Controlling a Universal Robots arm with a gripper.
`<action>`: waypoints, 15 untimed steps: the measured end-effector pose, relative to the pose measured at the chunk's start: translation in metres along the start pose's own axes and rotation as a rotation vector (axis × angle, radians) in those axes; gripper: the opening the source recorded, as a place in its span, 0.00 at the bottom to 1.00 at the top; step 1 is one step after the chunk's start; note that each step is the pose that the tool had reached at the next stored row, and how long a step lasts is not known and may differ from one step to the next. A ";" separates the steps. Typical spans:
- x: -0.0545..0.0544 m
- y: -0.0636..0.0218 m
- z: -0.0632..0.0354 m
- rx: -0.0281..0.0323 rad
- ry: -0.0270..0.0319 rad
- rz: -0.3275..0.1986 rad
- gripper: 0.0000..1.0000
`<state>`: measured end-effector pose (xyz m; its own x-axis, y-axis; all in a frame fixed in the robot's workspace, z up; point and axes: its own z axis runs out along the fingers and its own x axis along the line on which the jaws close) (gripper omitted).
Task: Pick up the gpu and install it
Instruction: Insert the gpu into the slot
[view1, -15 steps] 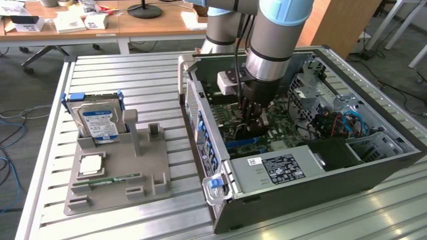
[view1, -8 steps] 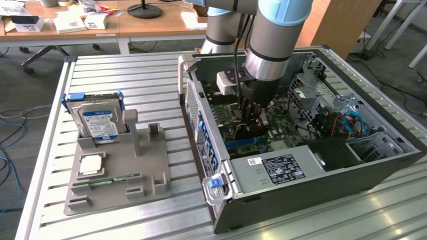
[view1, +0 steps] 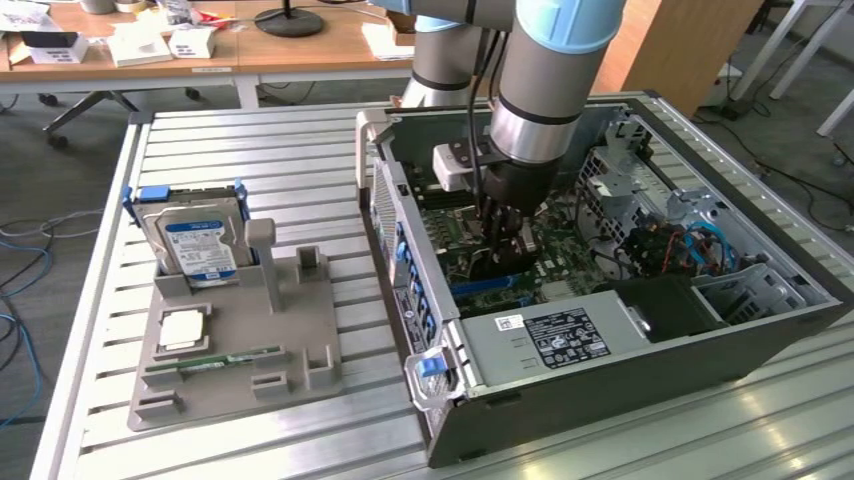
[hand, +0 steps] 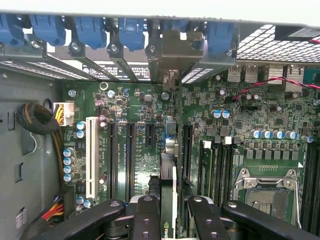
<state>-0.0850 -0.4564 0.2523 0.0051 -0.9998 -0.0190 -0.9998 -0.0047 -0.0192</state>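
Your gripper (hand: 169, 220) is clamping the gpu (hand: 169, 150) edge-on between its fingers (hand: 147, 217); you are holding the card upright over the motherboard (hand: 135, 100) slots inside the open computer case (view1: 641, 390) — its metal bracket is reaching the blue rear clips (hand: 90, 30); the hard drive (view1: 198, 245) is standing outside in the grey holder (view1: 240, 340).

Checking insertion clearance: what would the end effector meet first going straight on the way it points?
The end effector grips a thin dark graphics card edge-on, pointing at the green motherboard. The card's lower edge would likely meet that board first; remaining depth is unclear.
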 end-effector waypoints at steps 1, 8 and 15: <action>0.000 0.0000 0.0001 0.0000 -0.0001 0.000 0.26; 0.000 0.0005 0.0003 0.0007 -0.0001 -0.001 0.26; 0.000 0.0006 0.0014 0.0010 -0.0004 0.000 0.26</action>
<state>-0.0855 -0.4563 0.2510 0.0056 -0.9998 -0.0195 -0.9998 -0.0052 -0.0202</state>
